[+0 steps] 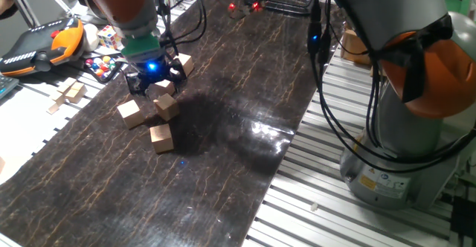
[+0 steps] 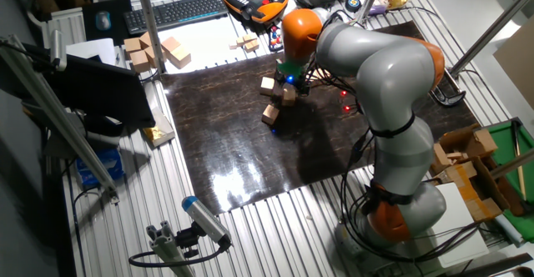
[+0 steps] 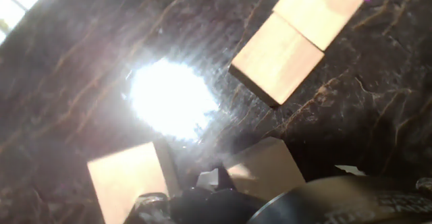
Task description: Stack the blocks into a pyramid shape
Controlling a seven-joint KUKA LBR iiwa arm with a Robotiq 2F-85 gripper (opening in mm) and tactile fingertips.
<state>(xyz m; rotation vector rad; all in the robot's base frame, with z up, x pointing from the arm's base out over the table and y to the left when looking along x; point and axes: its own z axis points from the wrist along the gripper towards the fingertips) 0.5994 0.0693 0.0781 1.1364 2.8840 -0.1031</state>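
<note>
Overhead, seen from where I stand, an orange and grey arm [image 2: 375, 68] reaches down over a dark marbled mat [image 1: 223, 128] on a slatted metal table [image 1: 312, 195]. Its gripper [image 1: 154, 89], lit by a small blue lamp, hangs low over a loose cluster of light-tan wooden blocks. One block [image 1: 164, 88] sits right below the black fingers, but whether the fingers are pressing on it or standing slack I cannot tell. From that block, a second block [image 1: 166, 106] lies just beside it at about six o'clock, a third block [image 1: 130, 113] at about seven o'clock, and a fourth block [image 1: 161, 137] farther out at six o'clock, near the others. A fifth block [image 1: 184, 64] peeks out behind the gripper at about one o'clock. None of these is stacked on another as far as I can see. The hand view shows a bright glare [image 3: 172, 99] on the mat, two tan blocks edge to edge [image 3: 297, 38] at about two o'clock from it, and another block [image 3: 128, 180] at about seven o'clock. Off the mat at nine o'clock lie paler wooden pieces [image 1: 71, 93], a multicoloured puzzle cube [image 1: 109, 36] and an orange and black handheld controller [image 1: 44, 45].
</note>
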